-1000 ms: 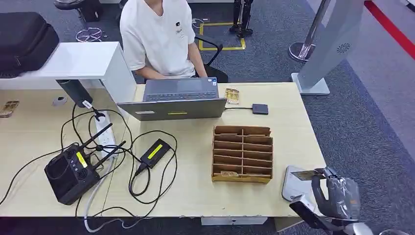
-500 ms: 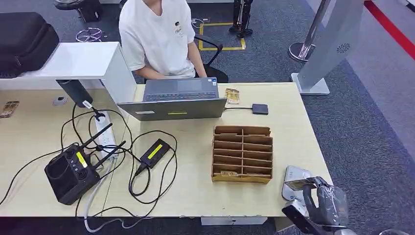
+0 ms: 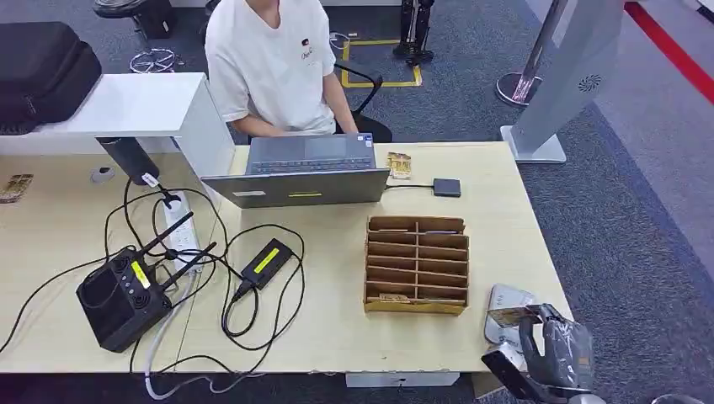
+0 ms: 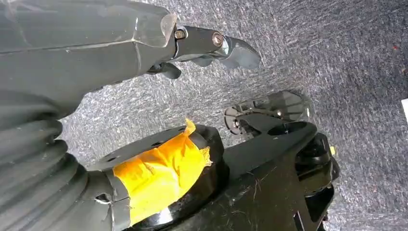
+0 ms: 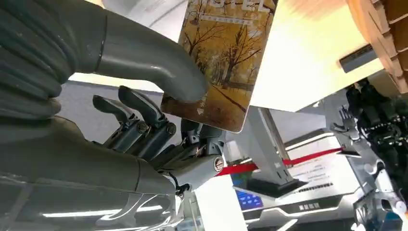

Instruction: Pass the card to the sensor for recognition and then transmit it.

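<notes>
My right hand (image 3: 556, 349) is at the table's front right corner and pinches a card (image 3: 508, 316) with an autumn-tree picture between thumb and fingers. The card hovers flat over the near part of the white sensor pad (image 3: 508, 295). In the right wrist view the thumb presses on the card (image 5: 226, 62) while the darker fingers (image 5: 144, 118) curl under it. My left hand (image 4: 144, 43) hangs beside my body over grey carpet, fingers stretched out and holding nothing.
A brown cardboard card rack (image 3: 417, 265) stands just left of the sensor. A person (image 3: 274, 67) sits behind a laptop (image 3: 303, 172). More cards (image 3: 399, 164), a small black box (image 3: 447, 187), a black router (image 3: 118, 299) and cables lie on the table (image 3: 337, 328).
My right hand has moved down with the card, which now hangs over the sensor's near part. It is still moving down.
</notes>
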`<move>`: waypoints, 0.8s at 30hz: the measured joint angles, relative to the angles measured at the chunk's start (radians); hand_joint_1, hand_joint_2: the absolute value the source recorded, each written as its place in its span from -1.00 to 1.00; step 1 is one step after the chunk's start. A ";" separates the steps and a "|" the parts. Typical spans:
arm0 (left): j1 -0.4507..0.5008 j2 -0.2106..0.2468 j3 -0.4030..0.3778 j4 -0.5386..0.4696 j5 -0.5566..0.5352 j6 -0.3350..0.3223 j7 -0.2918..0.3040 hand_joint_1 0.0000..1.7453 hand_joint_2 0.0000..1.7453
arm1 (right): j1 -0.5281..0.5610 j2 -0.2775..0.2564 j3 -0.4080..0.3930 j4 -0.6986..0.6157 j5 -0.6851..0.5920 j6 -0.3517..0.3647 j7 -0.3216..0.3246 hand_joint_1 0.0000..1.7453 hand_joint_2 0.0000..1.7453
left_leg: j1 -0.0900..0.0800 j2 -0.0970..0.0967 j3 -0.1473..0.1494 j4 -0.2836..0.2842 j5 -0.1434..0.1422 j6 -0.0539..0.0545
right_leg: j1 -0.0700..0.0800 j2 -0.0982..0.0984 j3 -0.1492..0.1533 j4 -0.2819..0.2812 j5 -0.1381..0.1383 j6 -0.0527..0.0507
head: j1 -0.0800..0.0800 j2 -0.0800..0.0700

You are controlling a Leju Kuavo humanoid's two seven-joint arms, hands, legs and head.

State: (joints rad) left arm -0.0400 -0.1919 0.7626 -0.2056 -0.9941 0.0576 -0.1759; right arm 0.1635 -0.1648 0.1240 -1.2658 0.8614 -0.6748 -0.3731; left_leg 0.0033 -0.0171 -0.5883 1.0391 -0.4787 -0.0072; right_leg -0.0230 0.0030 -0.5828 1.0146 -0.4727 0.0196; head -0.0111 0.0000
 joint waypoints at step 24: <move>-0.017 0.010 0.008 0.000 -0.088 -0.056 -0.003 -1.00 1.00 | -0.597 -0.119 0.178 -0.280 0.241 0.184 0.214 1.00 1.00 | 0.001 0.005 -0.001 0.000 0.005 -0.003 | 0.000 0.006 -0.002 0.002 0.006 -0.001 | 0.000 0.000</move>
State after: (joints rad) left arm -0.0570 -0.1824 0.7702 -0.2056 -1.0822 0.0012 -0.1793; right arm -0.4335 -0.2839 0.3020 -1.5459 1.1019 -0.4913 -0.1592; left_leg 0.0041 -0.0122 -0.5892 1.0392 -0.4735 -0.0098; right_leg -0.0225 0.0090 -0.5849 1.0171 -0.4672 0.0185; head -0.0107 0.0000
